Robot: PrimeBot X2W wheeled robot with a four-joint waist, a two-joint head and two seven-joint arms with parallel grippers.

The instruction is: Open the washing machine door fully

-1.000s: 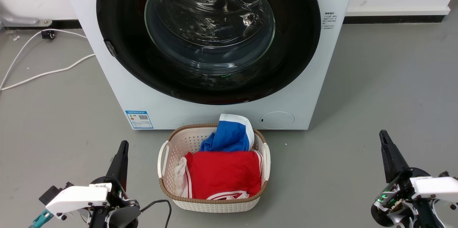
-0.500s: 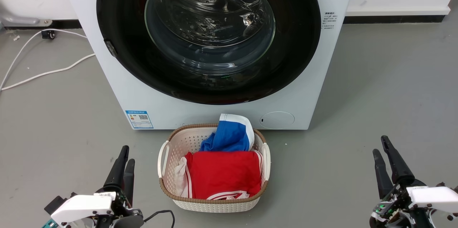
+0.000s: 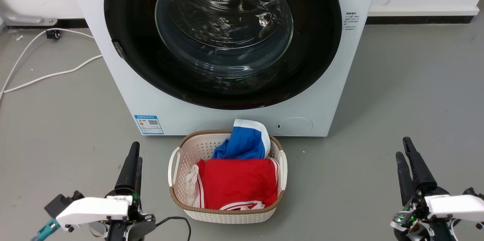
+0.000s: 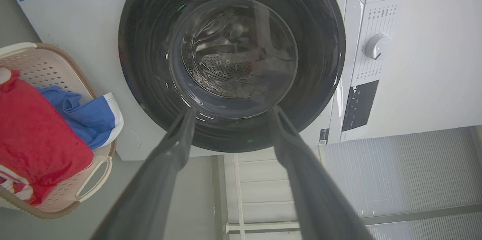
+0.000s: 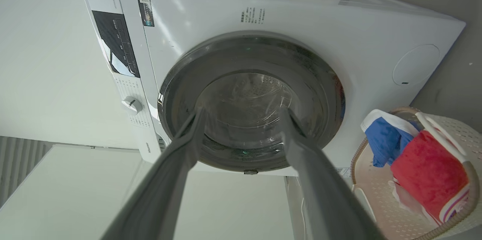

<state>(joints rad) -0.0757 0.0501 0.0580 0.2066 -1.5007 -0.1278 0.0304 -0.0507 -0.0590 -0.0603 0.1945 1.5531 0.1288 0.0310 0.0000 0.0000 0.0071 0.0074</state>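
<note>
Within the last second both claws had spread: the left gripper [image 3: 136, 152] and right gripper [image 3: 402, 146] stood released and empty, flanking the laundry basket [image 3: 227, 214]; the washing machine door [image 3: 223, 36] sat shut against the washing machine [image 3: 124, 93] — untouched, well apart; bare floor [image 3: 397, 82] lay either side.

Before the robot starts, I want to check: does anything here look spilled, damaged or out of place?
Nothing serious. A blue garment hangs over the laundry basket's far rim, and a white cable lies loose on the floor. The washing machine door looks intact.
</note>
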